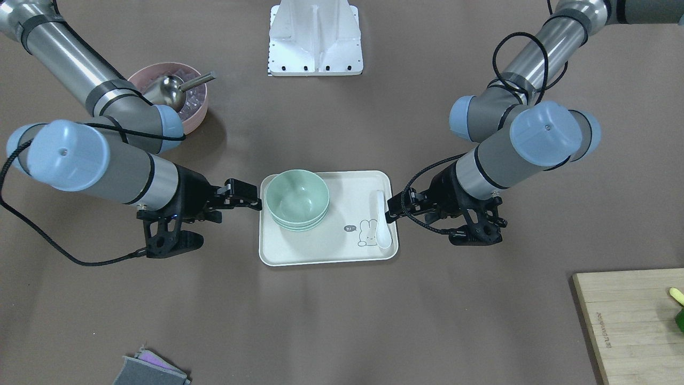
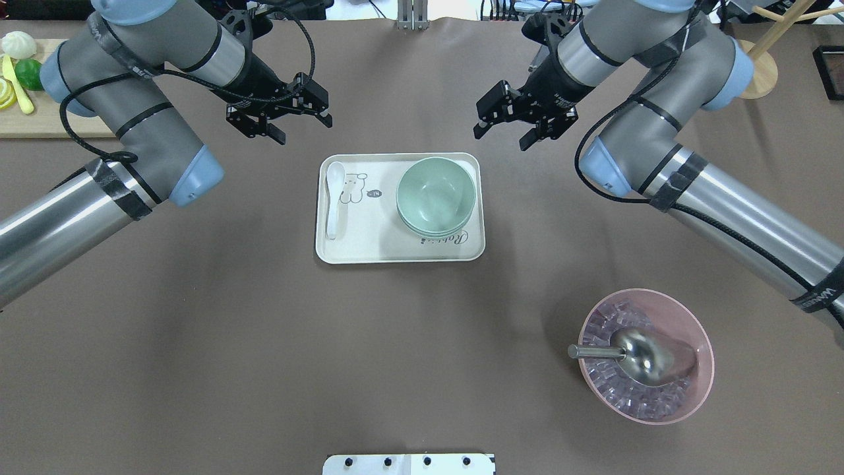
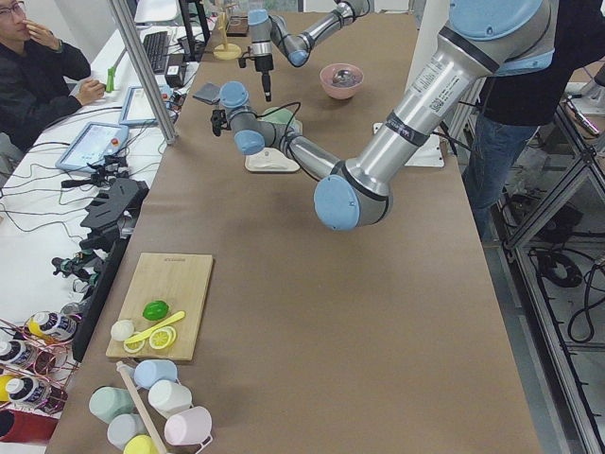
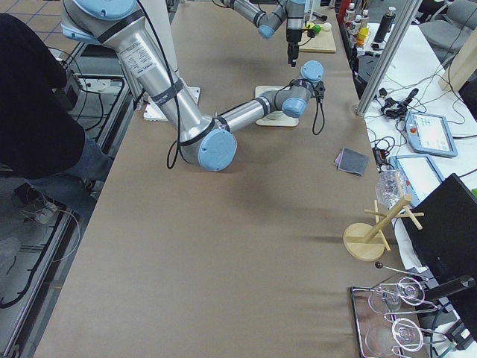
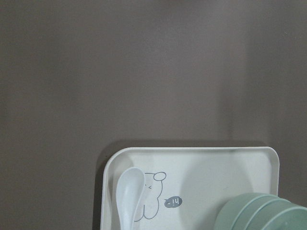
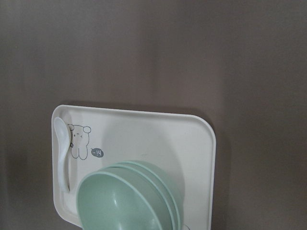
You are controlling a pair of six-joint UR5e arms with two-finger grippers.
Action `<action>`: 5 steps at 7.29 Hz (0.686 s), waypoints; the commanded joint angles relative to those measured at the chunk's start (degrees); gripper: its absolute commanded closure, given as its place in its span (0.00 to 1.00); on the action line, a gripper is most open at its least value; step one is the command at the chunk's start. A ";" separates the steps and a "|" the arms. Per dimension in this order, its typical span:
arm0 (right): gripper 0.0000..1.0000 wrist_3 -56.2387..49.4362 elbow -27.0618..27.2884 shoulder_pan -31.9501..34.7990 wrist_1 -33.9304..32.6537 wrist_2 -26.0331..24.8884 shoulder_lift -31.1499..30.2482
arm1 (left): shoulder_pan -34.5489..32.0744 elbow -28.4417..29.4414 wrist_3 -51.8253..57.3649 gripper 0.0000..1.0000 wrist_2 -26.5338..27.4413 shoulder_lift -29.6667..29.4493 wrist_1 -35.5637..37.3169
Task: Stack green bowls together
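1. Three small pale mint-green matte bowls point(image 2: 435, 194) are sitting nested on the cream rectangular tray point(image 2: 369, 247); stacking's looking done.
2. Both the left gripper point(image 2: 303, 130) and right gripper point(image 2: 501, 140) are hovering clear, jaws wide, gripping nothing; next move's just retreating, I'm guessing.

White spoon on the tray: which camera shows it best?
The overhead exterior view: the white spoon lies whole, unblocked, along the tray edge. The front-facing view also shows it whole. The right wrist view shows it whole but off-centre; the left wrist view crops its handle. Side views: too small to tell.
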 commanded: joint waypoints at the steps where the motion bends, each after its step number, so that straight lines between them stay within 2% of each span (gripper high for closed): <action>1: 0.00 -1.16 5.47 6.21 -2.42 -1.78 -5.50 | -6.56 -0.38 8.52 0.02 3.12 4.77 0.52; 2: 0.00 -6.57 5.57 8.41 -2.69 -4.94 -7.95 | -10.17 -0.56 18.96 0.02 5.41 8.46 0.96; 3: 0.00 -18.03 5.66 10.52 -6.43 -10.10 -11.02 | -15.52 -0.91 26.37 0.02 6.39 9.45 4.88; 4: 0.00 -28.06 5.75 13.07 -12.91 -13.46 -12.88 | -19.49 -3.18 34.71 0.02 7.18 9.72 10.40; 5: 0.00 -35.56 5.75 15.36 -18.80 -15.58 -13.68 | -23.70 -5.11 43.06 0.02 9.02 12.77 16.98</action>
